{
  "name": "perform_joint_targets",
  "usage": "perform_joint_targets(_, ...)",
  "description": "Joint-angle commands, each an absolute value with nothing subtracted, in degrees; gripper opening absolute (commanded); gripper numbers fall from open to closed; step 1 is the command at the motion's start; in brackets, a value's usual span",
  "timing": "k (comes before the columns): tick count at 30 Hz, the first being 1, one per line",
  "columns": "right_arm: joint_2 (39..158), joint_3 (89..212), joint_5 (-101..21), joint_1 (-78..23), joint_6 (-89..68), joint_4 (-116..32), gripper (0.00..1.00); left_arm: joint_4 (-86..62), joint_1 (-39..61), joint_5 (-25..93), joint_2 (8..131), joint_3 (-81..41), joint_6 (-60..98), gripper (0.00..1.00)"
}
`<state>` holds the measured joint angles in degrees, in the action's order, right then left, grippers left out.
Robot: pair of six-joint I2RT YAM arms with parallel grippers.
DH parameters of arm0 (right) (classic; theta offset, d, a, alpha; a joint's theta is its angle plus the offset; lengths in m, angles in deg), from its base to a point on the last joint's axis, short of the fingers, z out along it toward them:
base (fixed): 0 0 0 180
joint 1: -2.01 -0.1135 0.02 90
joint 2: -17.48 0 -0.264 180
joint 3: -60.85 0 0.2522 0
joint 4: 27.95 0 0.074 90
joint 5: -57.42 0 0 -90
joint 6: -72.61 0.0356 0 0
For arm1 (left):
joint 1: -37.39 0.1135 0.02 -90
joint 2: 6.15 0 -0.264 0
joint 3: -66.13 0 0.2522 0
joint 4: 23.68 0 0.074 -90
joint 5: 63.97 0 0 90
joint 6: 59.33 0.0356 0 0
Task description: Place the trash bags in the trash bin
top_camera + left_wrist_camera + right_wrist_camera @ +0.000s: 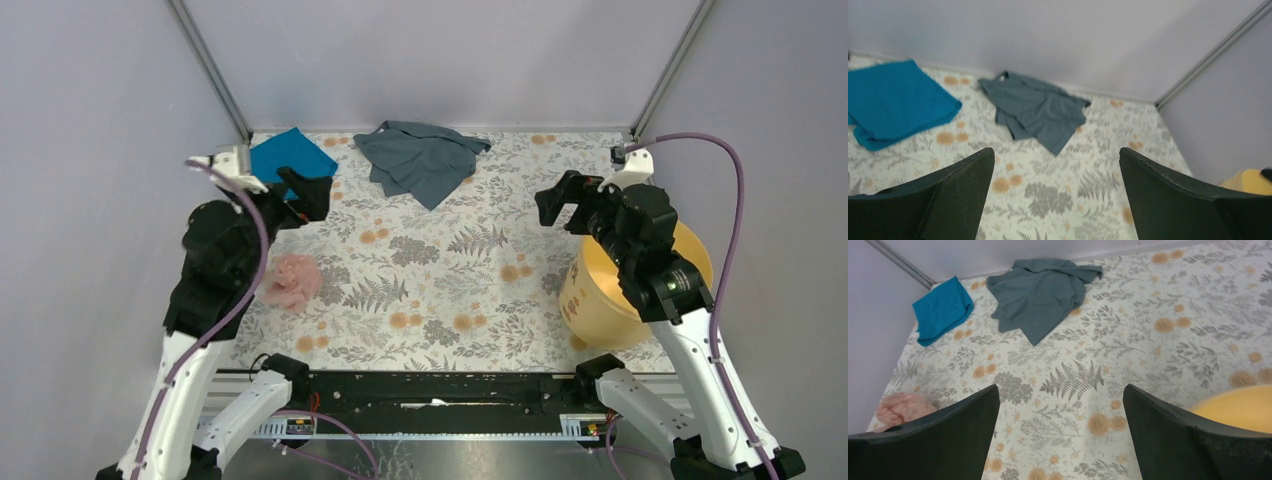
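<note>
The trash bag is a crumpled pale pink wad on the flowered cloth at the left, close beside my left arm; it also shows in the right wrist view as the pink bag at the lower left. The yellow-orange trash bin stands upright at the right, partly hidden under my right arm; its rim and its edge show in both wrist views. My left gripper hovers open and empty above the table, beyond the bag. My right gripper is open and empty, just left of the bin.
A folded teal cloth lies at the back left. A rumpled grey cloth lies at the back middle. Pale walls close in the table on three sides.
</note>
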<state>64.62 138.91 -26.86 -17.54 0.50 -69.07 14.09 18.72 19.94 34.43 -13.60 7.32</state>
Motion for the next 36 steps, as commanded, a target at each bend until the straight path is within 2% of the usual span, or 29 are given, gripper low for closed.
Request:
perform_joint_targets(1, 67.22, 141.4, -34.79, -17.34, 1.37, -63.51, 1.0, 20.48, 19.02, 24.9, 40.33, -13.97, 8.02, 0.99)
perform_joint_targets(5, 68.54, 138.27, -45.69, -17.37, 2.17, -55.63, 1.0, 25.89, 19.03, 25.67, 42.92, -12.36, 8.02, 0.99)
perform_joint_targets(10, 75.97, 139.44, -53.19, -19.04, 5.77, -51.23, 1.0, 28.4, 19.02, 23.96, 39.06, -5.98, 7.71, 0.99)
perform_joint_targets(14, 81.94, 141.17, -52.09, -26.1, 6.39, -49.2, 1.0, 31.46, 19.02, 17.59, 35.8, -2.93, 3.88, 0.99)
perform_joint_targets(18, 87.26, 139.99, -50.93, -36.33, 9.05, -44.64, 1.0, 39.4, 19.02, -2.64, 34.54, -1.85, -5.71, 0.99)
perform_joint_targets(20, 90.0, 138.73, -50.03, -40.74, 10.27, -42.89, 1.0, 41.91, 19.02, -6.62, 34.37, -0.51, -10.27, 0.99)
perform_joint_targets(25, 95.39, 134.35, -48.6, -47.72, 13.61, -38.09, 1.0, 42.14, 19.02, -8.43, 35.74, 1.02, -15.64, 0.99)
perform_joint_targets(29, 98.37, 131.74, -50.31, -50.23, 15.81, -35.37, 1.0, 34.87, 19.08, -6.73, 37.63, 6.45, -17.86, 0.99)
perform_joint_targets(32, 99.38, 130.31, -51.24, -51.51, 16.1, -35.06, 1.0, 29.94, 20.15, -10.29, 41.91, 8.65, -16.6, 0.99)
perform_joint_targets(36, 97.62, 127.85, -49.04, -51.78, 16.03, -36.47, 1.0, 29.62, 21.92, -11.49, 49.62, 5.28, -12.78, 0.99)
